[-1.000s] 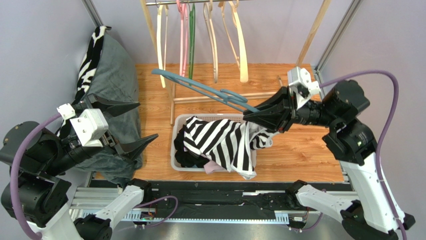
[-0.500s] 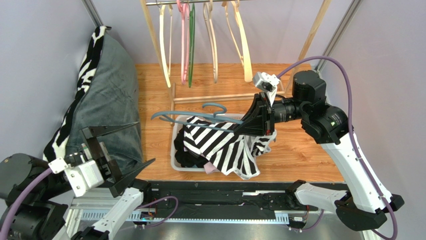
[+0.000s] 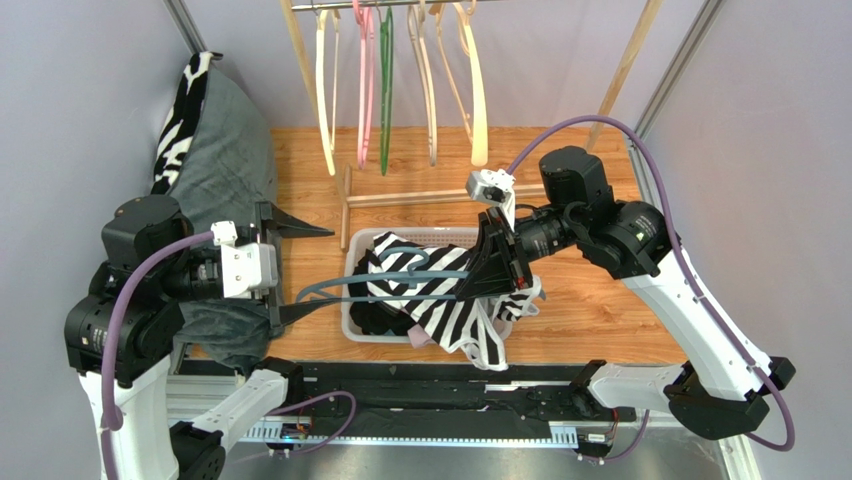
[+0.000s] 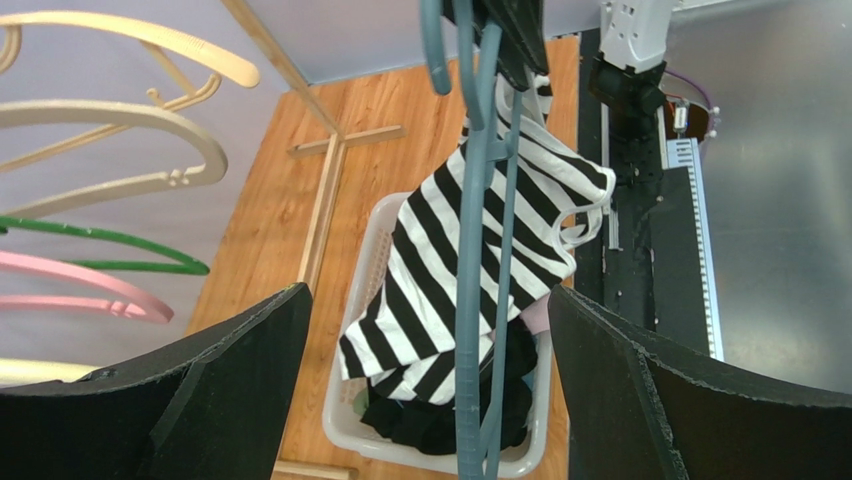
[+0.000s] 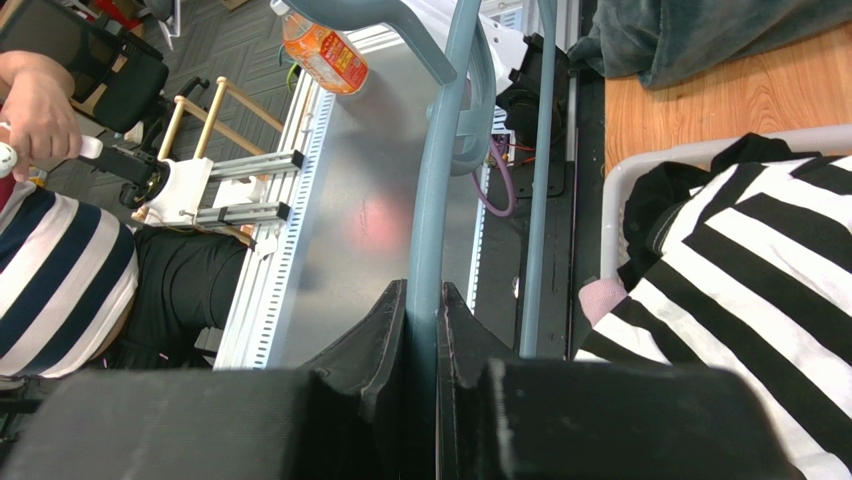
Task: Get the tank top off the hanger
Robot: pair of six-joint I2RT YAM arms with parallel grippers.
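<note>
Your right gripper: clenched on the blue hanger, above the basket | your left gripper: released, wide apart, left of the basket | striped tank top: draped over the basket, under the hanger.

Left arm stands folded at the left, its wrist turned toward the centre, and the left gripper has its jaws spread wide. Right arm bends at the elbow and reaches leftward, with the right gripper pinched tight on a hanger.
</note>
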